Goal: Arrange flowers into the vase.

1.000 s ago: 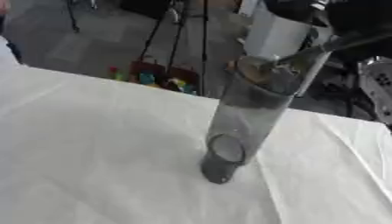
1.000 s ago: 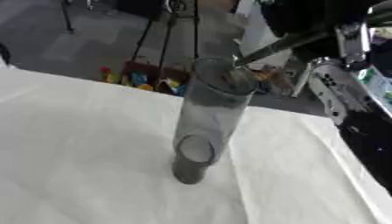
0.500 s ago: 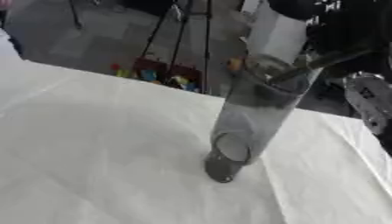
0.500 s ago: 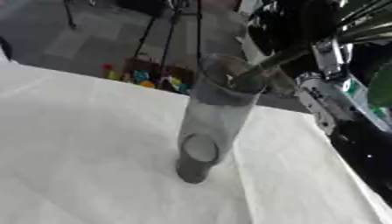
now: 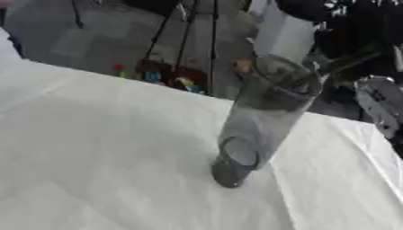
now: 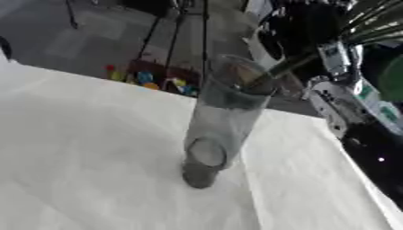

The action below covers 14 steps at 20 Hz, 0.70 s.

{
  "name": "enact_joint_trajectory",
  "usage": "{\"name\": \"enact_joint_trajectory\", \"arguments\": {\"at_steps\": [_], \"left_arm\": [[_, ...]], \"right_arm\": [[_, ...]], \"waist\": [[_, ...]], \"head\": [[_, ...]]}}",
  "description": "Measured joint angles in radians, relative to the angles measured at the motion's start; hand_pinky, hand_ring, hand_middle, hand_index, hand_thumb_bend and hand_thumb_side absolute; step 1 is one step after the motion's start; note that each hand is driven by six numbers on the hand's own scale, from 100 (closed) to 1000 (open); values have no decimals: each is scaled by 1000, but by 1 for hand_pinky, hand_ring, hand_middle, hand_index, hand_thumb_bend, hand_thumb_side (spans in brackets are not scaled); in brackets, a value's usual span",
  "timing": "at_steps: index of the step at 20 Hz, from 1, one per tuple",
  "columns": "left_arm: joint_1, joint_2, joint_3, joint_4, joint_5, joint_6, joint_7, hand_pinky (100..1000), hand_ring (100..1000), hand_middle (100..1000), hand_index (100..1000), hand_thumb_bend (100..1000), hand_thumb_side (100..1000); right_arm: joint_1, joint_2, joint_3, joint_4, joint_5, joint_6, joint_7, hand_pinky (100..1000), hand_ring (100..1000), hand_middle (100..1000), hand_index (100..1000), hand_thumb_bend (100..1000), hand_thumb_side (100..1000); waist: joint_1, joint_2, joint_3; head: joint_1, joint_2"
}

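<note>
At the upper right of the frame, the right hand (image 6: 340,56) is a dark blur, so whether it grips the flower stems (image 6: 370,24) cannot be told. Their lower ends enter the mouth of the clear vase (image 6: 220,117), standing mid-frame on the white counter (image 6: 87,157). Insertion looks begun, not finished.

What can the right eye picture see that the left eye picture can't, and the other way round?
Only the right eye view shows several green stems fanning out at the top right, and a green and white object at the right edge. The left eye view shows more of a pale upright shape behind the vase. Both show the tall clear glass vase standing on the white tablecloth, with the stems' ends at its rim.
</note>
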Motion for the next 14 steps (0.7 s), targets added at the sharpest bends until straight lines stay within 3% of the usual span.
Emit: {"name": "enact_joint_trajectory", "arguments": {"at_steps": [14], "left_arm": [[1, -9, -6, 0, -12, 0, -1, 683, 1000, 955, 966, 100, 1000]], "right_arm": [[-61, 2, 1, 137, -61, 36, 36, 100, 124, 100, 158, 100, 241]], "waist": [[0, 12, 7]], "head": [[-9, -16]]}}
